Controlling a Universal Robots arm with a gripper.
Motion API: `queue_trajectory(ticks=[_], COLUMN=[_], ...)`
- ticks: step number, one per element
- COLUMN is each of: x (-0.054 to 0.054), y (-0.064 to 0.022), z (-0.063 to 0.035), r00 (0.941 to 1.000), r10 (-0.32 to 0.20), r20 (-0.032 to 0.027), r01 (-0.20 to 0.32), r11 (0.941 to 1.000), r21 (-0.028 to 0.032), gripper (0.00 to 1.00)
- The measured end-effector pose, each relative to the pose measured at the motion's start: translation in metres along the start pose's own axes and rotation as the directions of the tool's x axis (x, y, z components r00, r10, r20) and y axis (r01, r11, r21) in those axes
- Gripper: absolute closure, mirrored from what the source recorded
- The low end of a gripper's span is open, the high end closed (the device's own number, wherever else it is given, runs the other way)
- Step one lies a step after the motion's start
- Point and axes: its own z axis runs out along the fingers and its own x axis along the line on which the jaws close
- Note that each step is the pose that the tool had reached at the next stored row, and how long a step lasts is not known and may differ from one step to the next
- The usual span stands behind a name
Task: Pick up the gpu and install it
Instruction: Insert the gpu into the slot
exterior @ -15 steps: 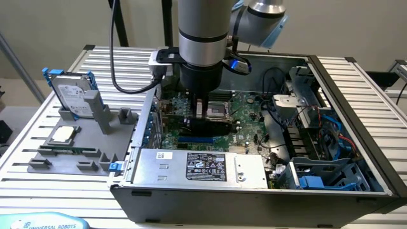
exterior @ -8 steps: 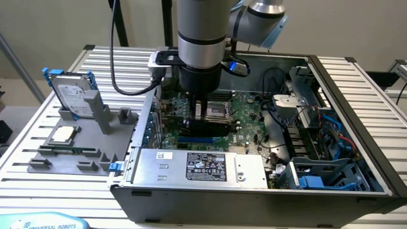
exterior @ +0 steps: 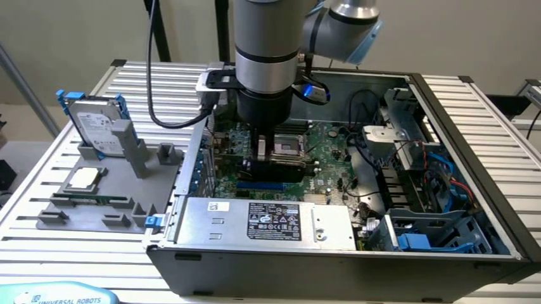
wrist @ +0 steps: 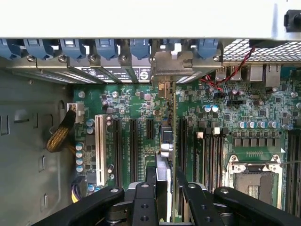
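**Wrist view: gpu held on edge over the motherboard slots**

Wrist view looks straight down into the open computer case (wrist: 33, 141); the gripper (wrist: 164, 188) has its two black fingers (wrist: 145, 197) closed on the gpu (wrist: 165, 141), which is seen edge-on as a thin upright card standing between the long black expansion slots (wrist: 133, 150) of the green motherboard (wrist: 225, 122); its silver end bracket (wrist: 173, 63) sits against the case's rear wall, in line with the row of blue slot clips (wrist: 70, 47); whether the card is fully seated cannot be told.

Exterior view shows the arm (exterior: 266, 57) reaching down into the middle of the case (exterior: 473, 126), the gripper (exterior: 272, 166) low over the motherboard (exterior: 325, 142); the power supply (exterior: 270, 221) lies along the case's near edge; outside the case, toward the table's (exterior: 50, 253) edge at the exterior view's left, a grey fixture (exterior: 101, 190) holds a silver hard drive (exterior: 95, 126) with blue rails, standing upright.
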Motion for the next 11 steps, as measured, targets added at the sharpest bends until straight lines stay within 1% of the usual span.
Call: queue_trajectory(ticks=[9,11], x=[-0.0002,-0.0003], y=[0.0007,0.0012], z=[0.0090,0.0095], r00=[1.0000,1.0000], r10=[0.000,0.000], r20=[-0.0024,-0.0026], r01=[0.000,0.000], r11=[1.0000,1.0000], r21=[0.0001,0.0000], gripper=[0.73,0.73])
